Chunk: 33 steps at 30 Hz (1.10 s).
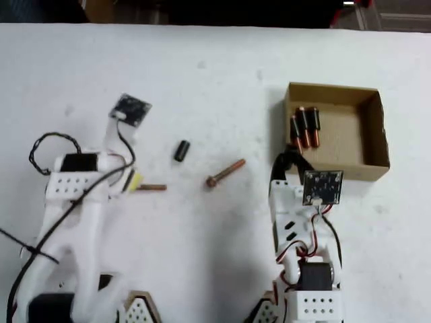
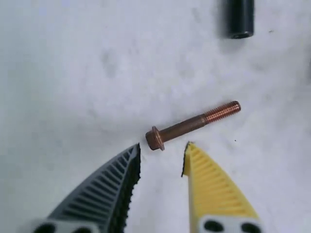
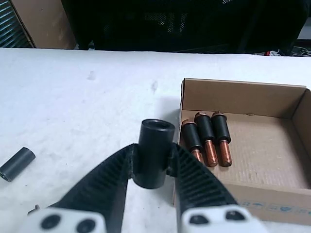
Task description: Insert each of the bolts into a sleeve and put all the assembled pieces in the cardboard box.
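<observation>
Left pincer (image 2: 163, 148) stands released, its grey and yellow fingertips either side of the head of a copper bolt (image 2: 192, 125) that lies flat on the white counter (image 1: 202, 81). The tips are just beside the head, not gripping it. Beyond that bolt lies a loose black sleeve (image 1: 181, 151) on its side. Farther right a second bolt (image 1: 225, 173) rests alone, well apart from both arms.

Right pincer (image 3: 153, 148) is clenched on another black sleeve, the held sleeve (image 3: 155, 132), upright with its bore open at the top, just beside the cardboard box (image 3: 243, 97). Three assembled pieces (image 3: 206, 136) already lie side by side in the box's far-left corner.

By my reading, the fourth assembly is in hand, with one pair left after it. Next, the left pincer needs to close on the bolt by its head end and lift it. Then the threaded tip must line up squarely with the held sleeve's bore, since a tilted bolt would likely catch on the rim.
</observation>
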Motion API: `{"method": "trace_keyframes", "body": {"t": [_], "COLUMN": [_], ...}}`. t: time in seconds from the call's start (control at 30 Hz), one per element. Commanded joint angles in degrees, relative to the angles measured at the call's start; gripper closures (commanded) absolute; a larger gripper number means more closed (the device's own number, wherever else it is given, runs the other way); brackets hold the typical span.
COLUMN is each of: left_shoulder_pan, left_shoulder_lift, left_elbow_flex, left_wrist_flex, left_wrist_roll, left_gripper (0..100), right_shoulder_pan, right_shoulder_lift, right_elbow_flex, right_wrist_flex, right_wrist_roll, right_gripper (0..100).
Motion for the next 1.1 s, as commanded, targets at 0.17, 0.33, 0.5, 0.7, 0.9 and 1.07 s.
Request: {"method": "trace_keyframes", "body": {"t": [0.17, 0.33, 0.5, 0.7, 0.9, 1.07], "left_shoulder_pan": [-2.33, -2.33, -2.33, -2.33, -1.89, -1.19], "left_shoulder_lift": [14.20, 20.44, 24.40, 24.40, 24.40, 24.57], "left_elbow_flex": [-8.35, -11.60, -13.80, -13.98, -17.49, -18.73], "left_wrist_flex": [-2.99, -2.99, -2.90, -2.90, 2.11, 4.92], "left_wrist_roll": [5.01, 5.01, 5.01, 5.01, 7.12, 12.48], "left_gripper": [85, 96, 97, 95, 94, 93], "right_shoulder_pan": [0.57, 0.57, 0.57, 0.57, 0.57, 0.66], "right_shoulder_lift": [-0.22, -0.22, -0.22, -0.22, -0.22, -0.22], "right_elbow_flex": [0.44, 0.44, 0.44, 0.44, 0.44, 0.44], "right_wrist_flex": [-0.04, -0.04, -0.04, -0.04, -0.04, -0.04], "right_wrist_roll": [-0.09, -0.09, -0.09, -0.09, -0.09, -0.09], "right_gripper": [98.1, 98.1, 98.1, 98.1, 98.1, 98.1]}}
